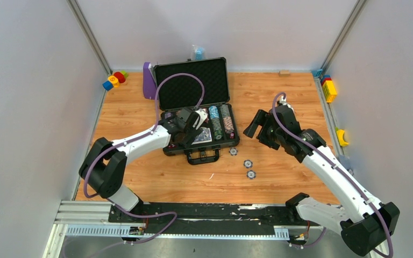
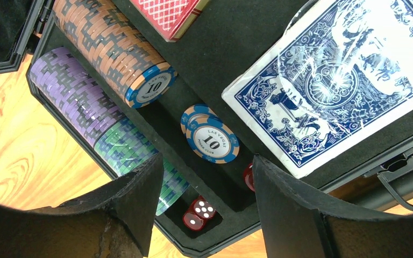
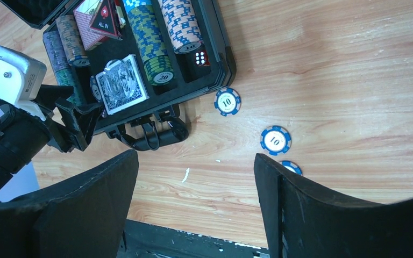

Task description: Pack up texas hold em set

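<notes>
Inspecting from the top view, the dark grey briefcase [image 1: 191, 86] lies open on the tabletop [image 1: 290, 102]. Its lid is raised toward 12 o'clock and its handle [image 1: 203, 157] points to 6 o'clock. The foam base holds chip rows [image 2: 107, 43] standing on edge in orange, purple and green.

The left hand [image 1: 191, 126] hangs over the 9 o'clock half of the base, fingers [image 2: 134, 204] spread and pinching nothing. In the left wrist view, two blue chips [image 2: 212, 141] marked 10 lie flat in a foam slot directly below the gap. A blue card deck [image 2: 333, 86] sits at 2 o'clock of them and a red deck [image 2: 166, 13] at 11 o'clock. Red dice [image 2: 198, 213] sit at 6 o'clock, in a small pocket near the case rim.

The right hand [image 1: 257, 124] sits above bare wood at 3 o'clock of the briefcase, just beside it but apart. Its fingers are spread and it carries nothing.

Three loose chips [image 1: 247, 163] lie flat on the wood at 5 o'clock of the briefcase, near the handle and apart from one another. In the right wrist view, one of them is partly hidden behind a finger.

A purple stand [image 1: 149, 80] stands against the 9 o'clock edge of the lid. Toy blocks [image 1: 115, 79] sit at the 10 o'clock corner of the tabletop, and more toy blocks line the 3 o'clock side.
</notes>
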Controlling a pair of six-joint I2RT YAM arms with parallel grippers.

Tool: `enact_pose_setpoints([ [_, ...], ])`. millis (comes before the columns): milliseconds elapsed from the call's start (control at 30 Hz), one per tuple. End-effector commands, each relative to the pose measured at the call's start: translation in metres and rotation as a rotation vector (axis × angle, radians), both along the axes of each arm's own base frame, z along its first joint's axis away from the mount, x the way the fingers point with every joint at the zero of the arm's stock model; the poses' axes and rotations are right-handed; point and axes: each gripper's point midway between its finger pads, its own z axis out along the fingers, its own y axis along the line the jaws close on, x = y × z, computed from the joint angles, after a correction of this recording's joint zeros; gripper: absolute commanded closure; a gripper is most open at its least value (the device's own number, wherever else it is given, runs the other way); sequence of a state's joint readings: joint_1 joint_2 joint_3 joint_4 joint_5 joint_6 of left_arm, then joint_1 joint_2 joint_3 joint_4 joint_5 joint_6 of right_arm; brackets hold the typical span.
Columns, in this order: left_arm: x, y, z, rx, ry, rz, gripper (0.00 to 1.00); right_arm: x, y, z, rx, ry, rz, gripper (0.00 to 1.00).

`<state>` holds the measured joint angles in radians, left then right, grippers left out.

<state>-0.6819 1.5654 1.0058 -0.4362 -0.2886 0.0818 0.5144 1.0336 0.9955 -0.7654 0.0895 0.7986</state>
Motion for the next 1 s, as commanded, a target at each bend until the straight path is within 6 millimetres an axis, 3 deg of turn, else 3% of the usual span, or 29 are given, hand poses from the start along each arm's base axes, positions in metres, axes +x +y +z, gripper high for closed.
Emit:
enact_pose_setpoints([
  [0, -0.025, -0.026, -0.019, -0.055, 0.118, -0.094, 0.29, 0.008, 0.006, 0.017, 0.035, -0.051, 0.005, 0.20],
  [267, -0.009, -0.016, -0.033, 0.040, 0.085, -0.050, 0.33, 0.007, 0.005, 0.015, 0.037, -0.047, 0.001, 0.20],
  [633, 0.008, -0.023, -0.045, 0.056, 0.067, -0.023, 0.39, 0.007, 0.004, 0.014, 0.034, -0.047, -0.003, 0.20],
  [800, 0.017, -0.022, -0.038, 0.048, 0.008, 0.027, 0.54, 0.007, 0.004, 0.014, 0.030, -0.050, -0.001, 0.20],
  [967, 0.021, -0.019, -0.021, 0.027, -0.081, 0.070, 0.58, 0.007, 0.003, 0.014, 0.024, -0.053, 0.001, 0.20],
])
